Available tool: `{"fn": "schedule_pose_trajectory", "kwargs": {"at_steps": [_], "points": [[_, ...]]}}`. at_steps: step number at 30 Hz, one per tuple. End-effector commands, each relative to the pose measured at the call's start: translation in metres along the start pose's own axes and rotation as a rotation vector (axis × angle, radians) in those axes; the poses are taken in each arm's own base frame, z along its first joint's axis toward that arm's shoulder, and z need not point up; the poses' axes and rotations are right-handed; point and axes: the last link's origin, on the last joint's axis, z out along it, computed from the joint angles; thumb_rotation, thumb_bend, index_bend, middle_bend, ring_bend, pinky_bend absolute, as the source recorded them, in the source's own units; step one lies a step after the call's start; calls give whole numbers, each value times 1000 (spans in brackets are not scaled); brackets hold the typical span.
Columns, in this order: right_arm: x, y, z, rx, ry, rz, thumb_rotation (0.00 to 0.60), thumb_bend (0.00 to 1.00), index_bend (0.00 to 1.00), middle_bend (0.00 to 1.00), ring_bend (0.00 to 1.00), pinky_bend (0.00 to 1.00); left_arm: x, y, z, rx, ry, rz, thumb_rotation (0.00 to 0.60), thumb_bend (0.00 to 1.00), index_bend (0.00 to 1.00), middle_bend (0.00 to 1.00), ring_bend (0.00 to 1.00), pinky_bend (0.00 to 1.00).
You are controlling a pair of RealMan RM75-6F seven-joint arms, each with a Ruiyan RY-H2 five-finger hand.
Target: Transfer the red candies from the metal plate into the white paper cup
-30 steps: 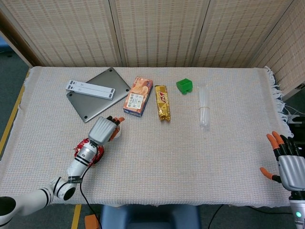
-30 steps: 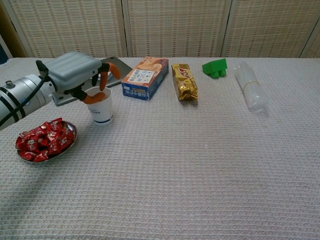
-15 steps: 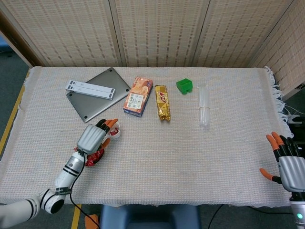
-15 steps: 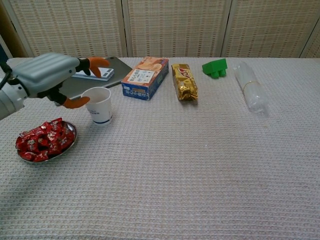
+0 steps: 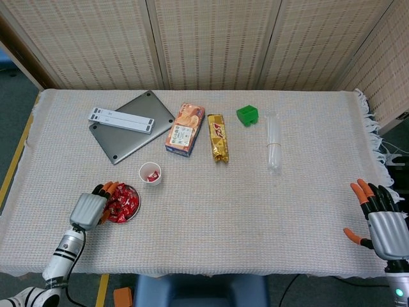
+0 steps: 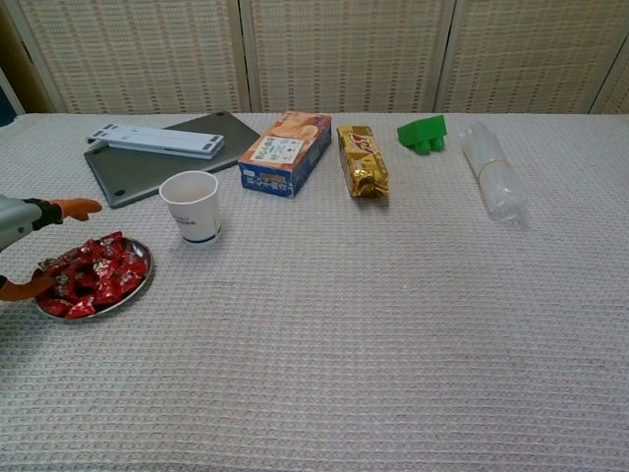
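The red candies (image 6: 90, 275) lie piled in the metal plate (image 5: 132, 211) near the table's front left edge. The white paper cup (image 6: 192, 206) stands upright just behind the plate, and the head view shows a red candy inside it. The left hand (image 5: 89, 208) is at the plate's left side, fingers spread over the candies; whether it grasps one cannot be told. The right hand (image 5: 383, 224) waits far right, fingers apart, holding nothing. A laptop (image 5: 131, 125) lies behind the cup.
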Motion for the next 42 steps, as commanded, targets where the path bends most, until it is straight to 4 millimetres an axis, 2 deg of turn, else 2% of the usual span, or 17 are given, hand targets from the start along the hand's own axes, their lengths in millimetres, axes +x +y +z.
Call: {"fn": "schedule_pose_trajectory", "kwargs": {"at_steps": [1,13,26,42], "points": [[0,0,0,0,-1,-1,600,62,0,0,0,0,-2,3,-1,-4,-12,8,600,364,44,102,171,995],[0,1,0,-4,-4,-6,600,62,0,0,0,0,-7,6,5,0,-66,35,600,364,106,131,212,998],[-1,1,0,-9,-7,-9,600,62,0,0,0,0,-8,8,11,-9,-84,61,600,359,345,320,404,1000],[-1,1,0,-13,-10,-9,600,62,0,0,0,0,-12,14,21,-37,-55,74,600,399,556,537,534,1000]]}}
